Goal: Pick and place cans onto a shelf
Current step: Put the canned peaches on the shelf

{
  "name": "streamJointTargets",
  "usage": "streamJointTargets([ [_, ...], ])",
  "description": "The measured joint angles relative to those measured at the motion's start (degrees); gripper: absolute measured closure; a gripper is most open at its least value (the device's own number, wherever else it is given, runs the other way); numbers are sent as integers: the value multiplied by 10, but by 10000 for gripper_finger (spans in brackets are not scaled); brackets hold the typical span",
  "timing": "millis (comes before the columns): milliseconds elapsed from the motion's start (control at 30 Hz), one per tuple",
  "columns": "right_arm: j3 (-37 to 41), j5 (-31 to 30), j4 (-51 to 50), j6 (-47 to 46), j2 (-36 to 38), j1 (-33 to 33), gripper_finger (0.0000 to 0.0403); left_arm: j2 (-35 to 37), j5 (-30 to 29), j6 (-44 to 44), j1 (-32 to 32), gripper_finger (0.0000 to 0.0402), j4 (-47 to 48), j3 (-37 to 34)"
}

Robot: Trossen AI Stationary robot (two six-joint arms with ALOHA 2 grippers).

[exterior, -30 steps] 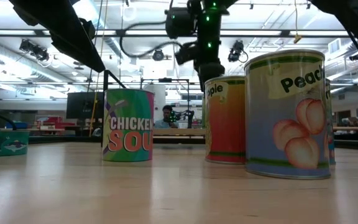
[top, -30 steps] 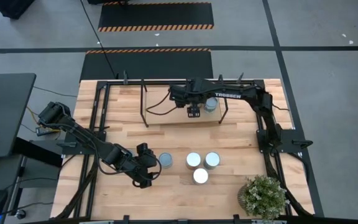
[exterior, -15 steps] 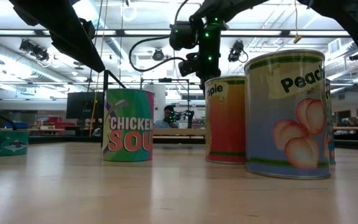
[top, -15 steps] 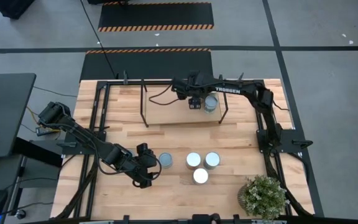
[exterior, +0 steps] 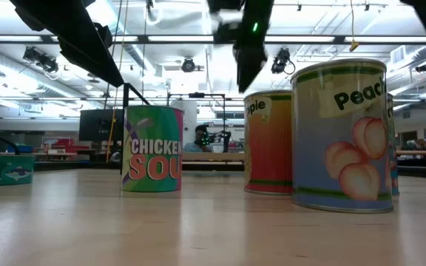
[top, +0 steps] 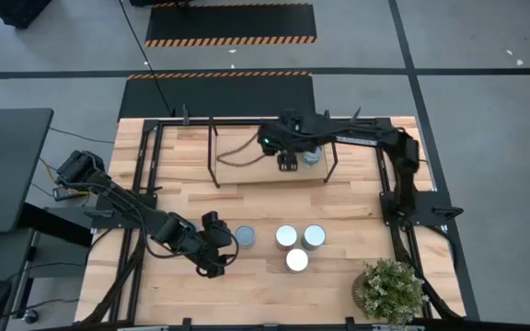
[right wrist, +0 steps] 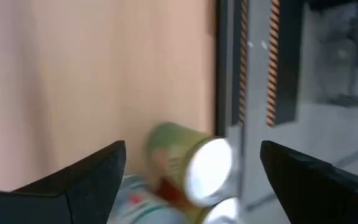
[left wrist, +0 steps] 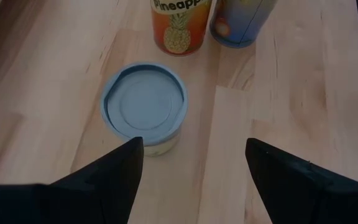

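Note:
My left gripper (top: 215,246) hangs open over the table's near left part, just left of a can with a blue-grey top (top: 245,237). That can stands just ahead of its fingers in the left wrist view (left wrist: 143,111). Three more cans (top: 298,245) stand upright to the right of it. My right gripper (top: 287,163) is open and empty above the shelf (top: 247,171), just left of a can (top: 313,154) standing on the board. The right wrist view shows cans (right wrist: 188,165) ahead of its open fingers (right wrist: 192,149).
A bushy potted plant (top: 390,290) stands at the near right corner. In the low view a chicken soup can (exterior: 152,148), a pineapple can (exterior: 268,142), a peach can (exterior: 340,134) and a flat tuna tin (exterior: 4,168) stand on the table. Black frame rods (top: 147,165) run along the table's left edge.
My right gripper has risen above the shelf, after a short swing toward the far edge and back. The can on the shelf has stayed where it was.

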State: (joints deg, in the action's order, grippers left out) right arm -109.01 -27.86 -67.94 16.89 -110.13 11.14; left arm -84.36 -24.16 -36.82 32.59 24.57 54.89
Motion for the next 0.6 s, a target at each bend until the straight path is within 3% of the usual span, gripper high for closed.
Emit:
streamJointTargets([
  [233, 4, 35, -70, -124, 75, -90, 24, 0, 3, -6, 4, 114, 14, 0],
  [367, 44, 73, -70, -198, 107, -149, 24, 0, 3, -16, 4, 114, 15, 0],
  [600, 223, 64, 126, -247, 150, -271, 24, 0, 0, -18, 3, 114, 4, 0],
])
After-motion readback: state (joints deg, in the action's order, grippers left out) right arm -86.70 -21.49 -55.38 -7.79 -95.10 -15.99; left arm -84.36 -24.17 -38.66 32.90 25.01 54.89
